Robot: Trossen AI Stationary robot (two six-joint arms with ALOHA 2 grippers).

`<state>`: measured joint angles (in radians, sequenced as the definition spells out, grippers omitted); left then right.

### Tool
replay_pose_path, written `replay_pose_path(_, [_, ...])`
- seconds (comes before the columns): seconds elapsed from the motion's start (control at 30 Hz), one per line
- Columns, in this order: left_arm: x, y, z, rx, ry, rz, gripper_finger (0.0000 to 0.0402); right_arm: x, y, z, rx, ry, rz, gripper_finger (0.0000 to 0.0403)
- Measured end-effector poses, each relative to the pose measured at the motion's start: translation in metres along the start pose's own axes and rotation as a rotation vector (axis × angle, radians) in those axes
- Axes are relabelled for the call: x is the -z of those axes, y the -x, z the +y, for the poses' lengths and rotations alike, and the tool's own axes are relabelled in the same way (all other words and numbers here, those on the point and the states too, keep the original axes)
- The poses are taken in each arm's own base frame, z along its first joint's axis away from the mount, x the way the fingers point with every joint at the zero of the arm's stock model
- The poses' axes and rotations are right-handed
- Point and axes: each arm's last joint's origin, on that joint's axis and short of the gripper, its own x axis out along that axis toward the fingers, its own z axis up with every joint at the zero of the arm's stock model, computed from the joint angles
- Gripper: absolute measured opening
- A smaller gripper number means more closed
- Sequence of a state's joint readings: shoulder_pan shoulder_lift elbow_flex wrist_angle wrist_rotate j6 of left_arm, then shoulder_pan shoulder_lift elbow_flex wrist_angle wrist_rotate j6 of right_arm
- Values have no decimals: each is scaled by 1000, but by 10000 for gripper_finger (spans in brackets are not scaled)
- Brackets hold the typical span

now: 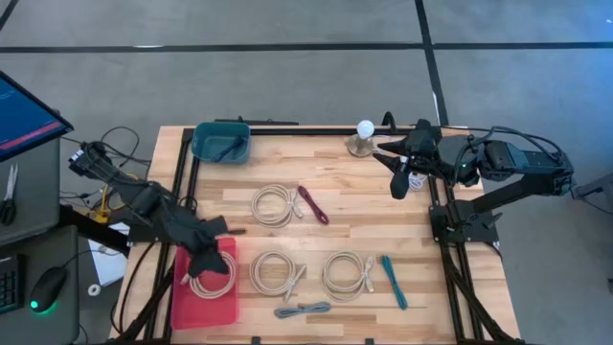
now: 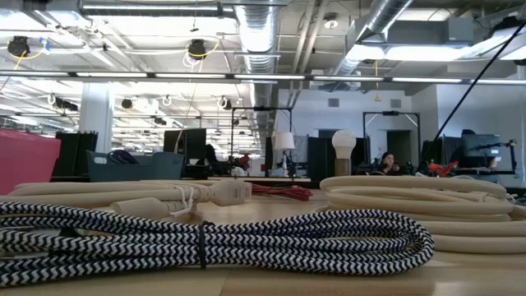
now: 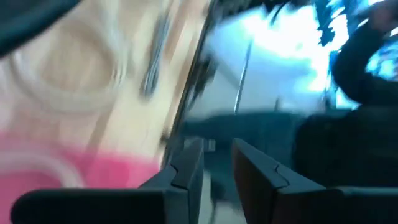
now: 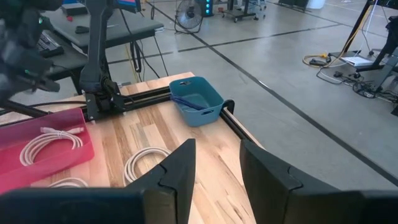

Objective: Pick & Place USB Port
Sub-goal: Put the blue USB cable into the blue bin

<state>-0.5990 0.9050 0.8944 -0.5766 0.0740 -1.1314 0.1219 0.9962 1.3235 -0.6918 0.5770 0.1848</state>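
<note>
A white coiled USB cable lies flat in the red tray at the table's near left; the right wrist view shows this cable and the tray too. My left gripper hangs above the tray's far end. In its blurred wrist view, the left gripper is nearly closed with nothing between the fingers. My right gripper waits raised at the far right. The right gripper is open and holds nothing. The low view shows neither gripper.
Three white coils, a maroon cable, a teal cable and a grey braided cable lie on the table. A teal bin and a small lamp stand at the far edge.
</note>
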Motion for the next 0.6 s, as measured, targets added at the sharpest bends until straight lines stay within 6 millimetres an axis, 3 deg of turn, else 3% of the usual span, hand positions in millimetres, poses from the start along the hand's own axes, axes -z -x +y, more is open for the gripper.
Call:
replay_pose_path(0.23, [-21, 30, -11, 105, -227, -379, 69, 0, 0, 0, 0, 0, 0, 117])
replay_pose_path(0.6, [-44, 64, -29, 215, -625, -761, 67, 0, 0, 0, 0, 0, 1, 117])
